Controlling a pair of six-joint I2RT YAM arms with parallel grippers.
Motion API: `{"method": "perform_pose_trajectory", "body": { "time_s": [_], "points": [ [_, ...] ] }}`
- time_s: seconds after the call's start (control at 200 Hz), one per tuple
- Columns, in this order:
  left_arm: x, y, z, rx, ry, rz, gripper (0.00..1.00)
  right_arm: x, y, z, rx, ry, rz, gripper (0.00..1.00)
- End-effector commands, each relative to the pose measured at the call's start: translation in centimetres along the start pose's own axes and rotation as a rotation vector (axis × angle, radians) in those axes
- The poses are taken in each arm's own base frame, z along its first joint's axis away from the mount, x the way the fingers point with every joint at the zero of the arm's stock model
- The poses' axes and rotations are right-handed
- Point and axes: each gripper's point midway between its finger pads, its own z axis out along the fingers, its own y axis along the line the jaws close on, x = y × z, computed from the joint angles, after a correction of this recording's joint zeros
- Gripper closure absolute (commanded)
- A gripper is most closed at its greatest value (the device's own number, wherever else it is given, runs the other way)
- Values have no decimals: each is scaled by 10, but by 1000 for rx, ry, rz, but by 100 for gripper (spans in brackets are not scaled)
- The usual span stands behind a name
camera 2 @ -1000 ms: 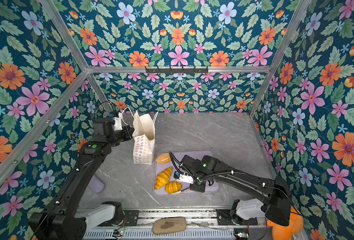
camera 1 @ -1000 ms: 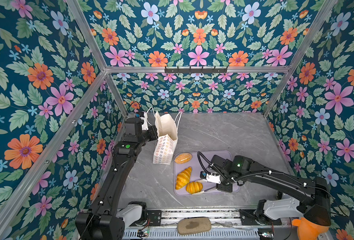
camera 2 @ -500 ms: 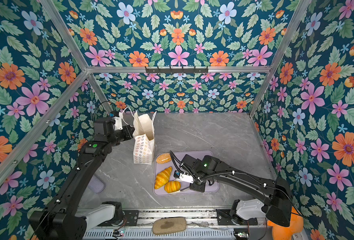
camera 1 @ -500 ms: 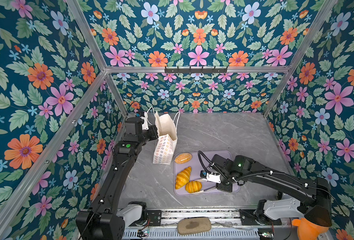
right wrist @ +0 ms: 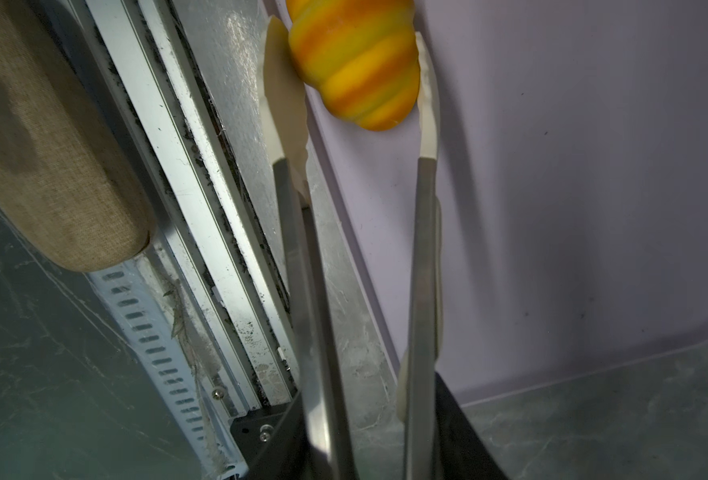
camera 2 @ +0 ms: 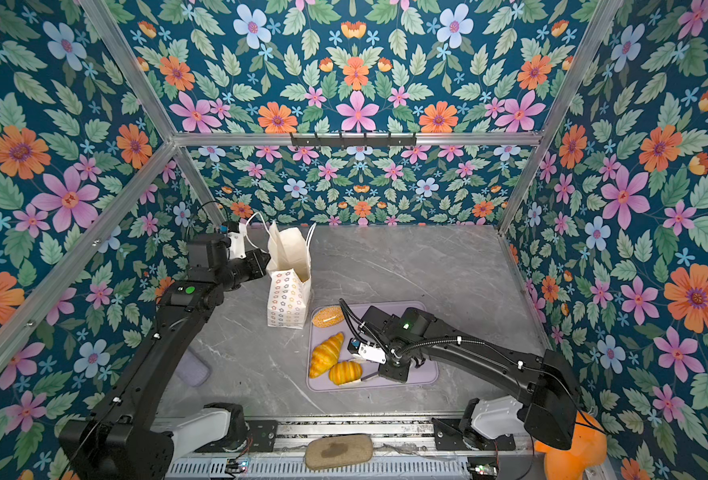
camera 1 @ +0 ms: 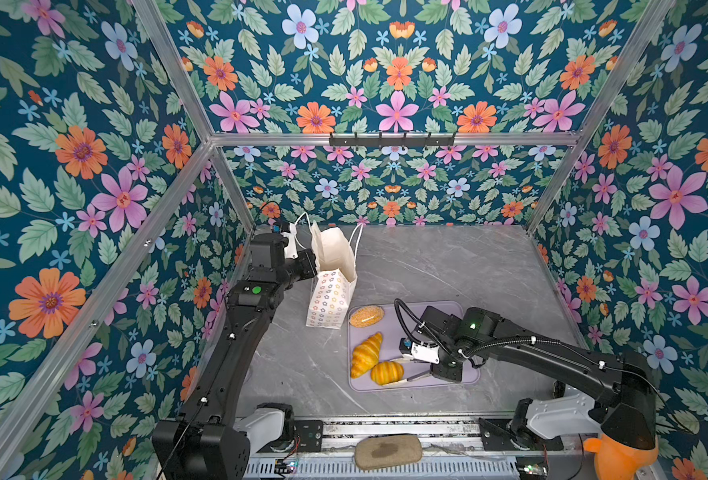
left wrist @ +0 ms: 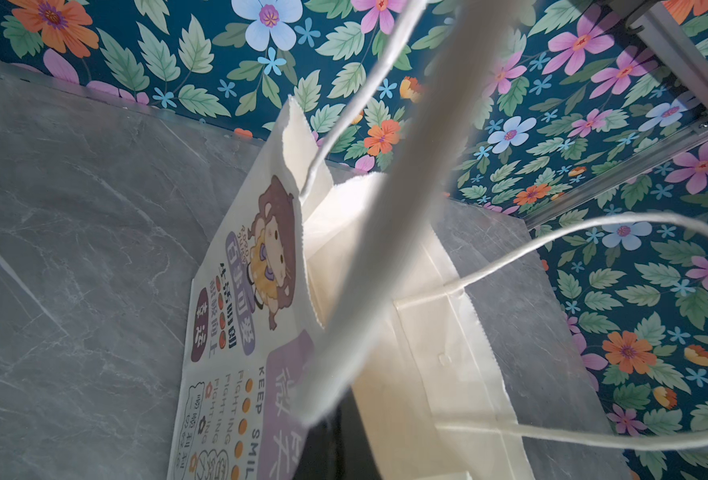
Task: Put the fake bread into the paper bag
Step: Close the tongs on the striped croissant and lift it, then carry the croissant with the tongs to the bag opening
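The paper bag [camera 1: 331, 286] [camera 2: 289, 291] stands upright and open at the back left. My left gripper [camera 1: 311, 262] [camera 2: 265, 261] is shut on its rim; in the left wrist view the bag's wall [left wrist: 389, 291] fills the middle. My right gripper [camera 1: 429, 368] [right wrist: 368, 432] is shut on a pair of tongs [right wrist: 425, 249]. The tongs' pale tips pinch a small striped croissant [camera 1: 387, 372] [right wrist: 356, 62] at the front left of the lilac tray [camera 1: 460, 386]. A long croissant [camera 1: 366, 353] and a speckled oval bun [camera 1: 366, 316] also lie on the tray.
A grey-tan pad with a dark smudge [camera 1: 387, 451] lies on the front rail. An orange plush shape [camera 1: 618, 457] sits at the front right corner. Flowered walls close in the left, back and right sides. A lilac pad [camera 2: 194, 368] lies under the left arm.
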Motion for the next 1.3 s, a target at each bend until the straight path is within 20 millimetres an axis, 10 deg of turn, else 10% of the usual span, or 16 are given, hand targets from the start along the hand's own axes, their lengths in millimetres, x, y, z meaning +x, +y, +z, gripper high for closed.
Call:
{"method": "perform_pose_trajectory", "body": {
  "time_s": [0.0, 0.85, 1.295],
  "points": [
    [-3, -3, -1, 13, -7, -1, 100, -3, -2, -1, 1, -5, 11, 64],
    [0, 0, -8, -6, -15, -25, 100, -59, -9, -123, 29, -287, 145, 73],
    [-1, 14, -20, -111, -6, 14, 74, -115, -34, -203, 135, -538, 176, 73]
  ]
}}
